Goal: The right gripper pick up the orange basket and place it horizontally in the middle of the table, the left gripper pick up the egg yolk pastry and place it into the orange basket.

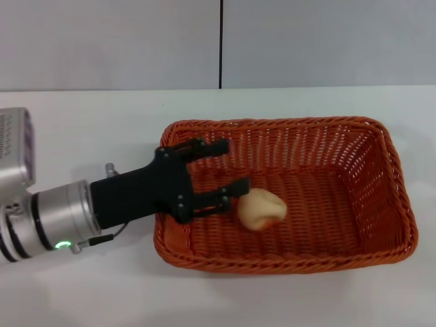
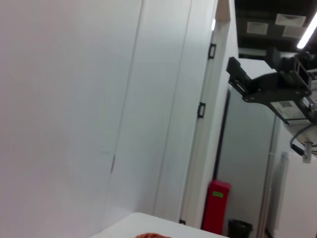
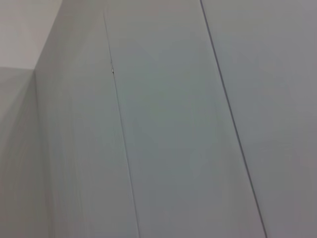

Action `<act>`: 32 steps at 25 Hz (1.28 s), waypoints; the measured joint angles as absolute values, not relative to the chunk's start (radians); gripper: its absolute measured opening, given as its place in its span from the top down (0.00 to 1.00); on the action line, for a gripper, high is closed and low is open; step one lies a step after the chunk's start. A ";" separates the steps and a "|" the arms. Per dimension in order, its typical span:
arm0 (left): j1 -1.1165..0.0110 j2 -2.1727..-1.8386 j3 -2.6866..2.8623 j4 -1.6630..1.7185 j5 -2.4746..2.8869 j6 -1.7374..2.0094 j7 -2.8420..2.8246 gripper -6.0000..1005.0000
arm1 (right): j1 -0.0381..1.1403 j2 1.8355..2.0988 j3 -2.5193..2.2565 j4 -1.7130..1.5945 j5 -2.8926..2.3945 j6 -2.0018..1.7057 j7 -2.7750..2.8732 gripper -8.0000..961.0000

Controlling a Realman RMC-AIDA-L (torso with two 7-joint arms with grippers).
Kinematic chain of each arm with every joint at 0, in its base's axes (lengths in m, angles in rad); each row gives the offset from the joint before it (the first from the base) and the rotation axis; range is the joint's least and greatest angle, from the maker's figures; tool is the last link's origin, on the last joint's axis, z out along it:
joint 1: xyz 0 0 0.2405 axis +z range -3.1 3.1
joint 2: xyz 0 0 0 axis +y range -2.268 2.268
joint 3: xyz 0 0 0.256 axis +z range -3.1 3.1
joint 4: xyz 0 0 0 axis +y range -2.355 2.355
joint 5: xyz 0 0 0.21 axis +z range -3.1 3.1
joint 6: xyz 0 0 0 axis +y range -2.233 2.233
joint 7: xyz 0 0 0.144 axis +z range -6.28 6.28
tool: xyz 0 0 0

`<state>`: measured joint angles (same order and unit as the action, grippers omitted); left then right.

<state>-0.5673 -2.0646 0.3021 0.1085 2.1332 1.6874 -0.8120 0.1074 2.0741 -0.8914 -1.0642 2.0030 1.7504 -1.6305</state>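
left arm (image 1: 41, 218) cut off, basket (image 2: 153, 235) clearly visible

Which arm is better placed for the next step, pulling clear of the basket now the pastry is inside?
Left. The left gripper is open over the orange basket, beside the egg yolk pastry lying on the basket floor. The right gripper appears only in the left wrist view, raised well off the table.

No legible text or labels anywhere.

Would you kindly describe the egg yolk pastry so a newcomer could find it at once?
On the white table lies a large orange basket. On its floor, just beyond the open left claw, lies the egg yolk pastry, the only small, pale-cream, rounded thing against the orange weave.
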 joint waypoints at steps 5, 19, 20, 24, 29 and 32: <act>-0.466 -2.060 0.142 0.207 2.123 1.781 -0.815 0.24 | 0.108 2.077 -0.893 -1.035 2.006 1.748 -1.656 0.36; -0.242 -2.036 -0.412 0.328 2.114 1.881 -0.824 0.18 | 0.243 2.074 -0.563 -0.528 2.010 1.639 -2.197 0.36; -0.229 -2.037 -0.444 0.336 2.109 1.880 -0.818 0.18 | 0.281 2.074 -0.488 -0.445 2.010 1.597 -2.313 0.36; -0.209 -2.038 -0.488 0.382 2.077 1.878 -0.819 0.18 | 0.341 2.075 -0.390 -0.329 2.010 1.554 -2.479 0.36; -0.175 -2.054 -0.500 0.377 1.978 1.878 -0.799 0.18 | 0.407 2.076 -0.287 -0.219 2.010 1.501 -2.618 0.36; -0.137 -2.060 -0.500 0.335 1.951 1.889 -0.737 0.18 | 0.415 2.076 -0.270 -0.205 2.018 1.492 -2.621 0.36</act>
<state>-0.1366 -2.0603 -0.5002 0.3346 1.9510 1.8895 -0.7370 0.4147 2.0764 -0.2700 -0.2048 2.0178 1.4923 -2.6215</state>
